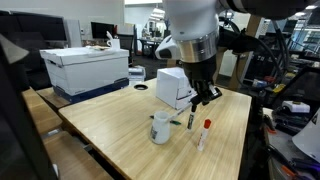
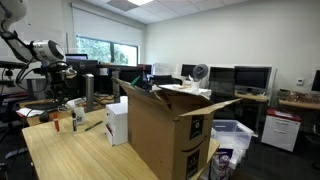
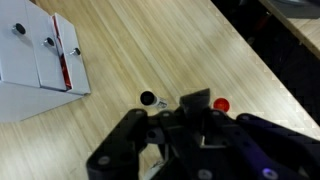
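Wrist view: claw closed, nothing visible between its tips, hanging above the wooden table. Black marker stands just to 1 side of the tips and red-capped marker just to the other; cannot tell whether either is touched. Beyond them, small white box on the tabletop. In an exterior view, white mug stands near the 2 markers; big white box sits farthest back
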You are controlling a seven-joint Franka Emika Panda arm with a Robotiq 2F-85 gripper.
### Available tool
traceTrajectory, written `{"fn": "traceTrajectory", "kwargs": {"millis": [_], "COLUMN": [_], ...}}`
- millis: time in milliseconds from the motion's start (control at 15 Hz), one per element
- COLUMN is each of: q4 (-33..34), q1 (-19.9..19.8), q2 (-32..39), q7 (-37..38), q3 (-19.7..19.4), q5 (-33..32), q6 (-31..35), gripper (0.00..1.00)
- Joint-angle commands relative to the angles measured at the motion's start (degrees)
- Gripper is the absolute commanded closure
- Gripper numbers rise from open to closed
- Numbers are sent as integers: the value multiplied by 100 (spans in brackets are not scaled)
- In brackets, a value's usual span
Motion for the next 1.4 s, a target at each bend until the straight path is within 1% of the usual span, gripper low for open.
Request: {"fn": "traceTrajectory", "kwargs": {"millis": [0,467,1067,1333], "q4": [240,366,502,524], "q1": [35,-5,-77,-52], "q2": [143,37,174,308], "q7": [-210,-203,-150,-148], "q3": [-20,-73,-298,-313], "q5": [87,123,106,90], "q6": [-215,-182,-318,-429], "gripper": [95,95,95,95]}}
